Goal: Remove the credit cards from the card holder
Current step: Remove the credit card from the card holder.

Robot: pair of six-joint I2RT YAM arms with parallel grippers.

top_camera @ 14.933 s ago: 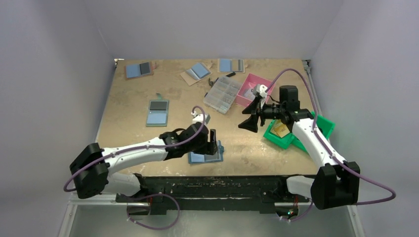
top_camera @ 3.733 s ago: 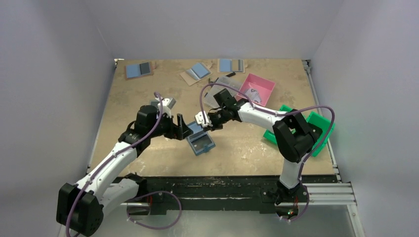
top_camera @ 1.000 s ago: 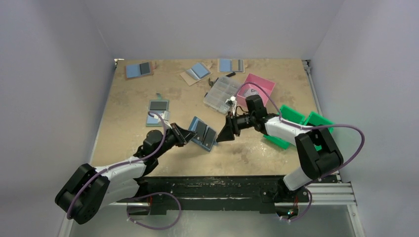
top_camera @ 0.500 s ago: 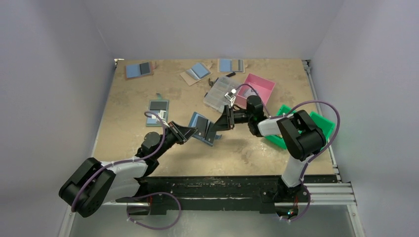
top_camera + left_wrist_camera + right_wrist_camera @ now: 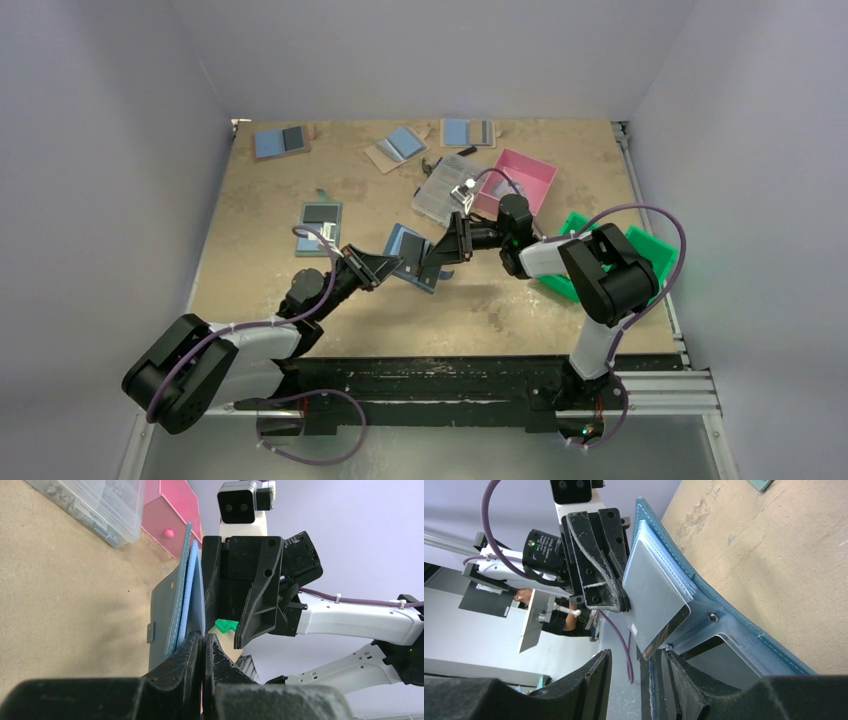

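Found the card holder [image 5: 410, 258] raised above the table [image 5: 280, 200] near its middle, opened and stood on edge between the two arms; noted the left gripper [image 5: 203, 637] clenched on the edge of one blue leaf, evidently to steady the holder in the air and to present its pockets to the other arm; saw a pale credit card [image 5: 656, 600] with a dark band standing proud of its pocket, one corner reaching down between the fingers of the right gripper [image 5: 638, 656]; found those jaws partly parted about that corner; cannot tell whether pinching or merely straddling; judged the step in hand to be seizing this card for withdrawal; judged the card not yet drawn out; flagged the thin leaf as liable to flex under the pull.
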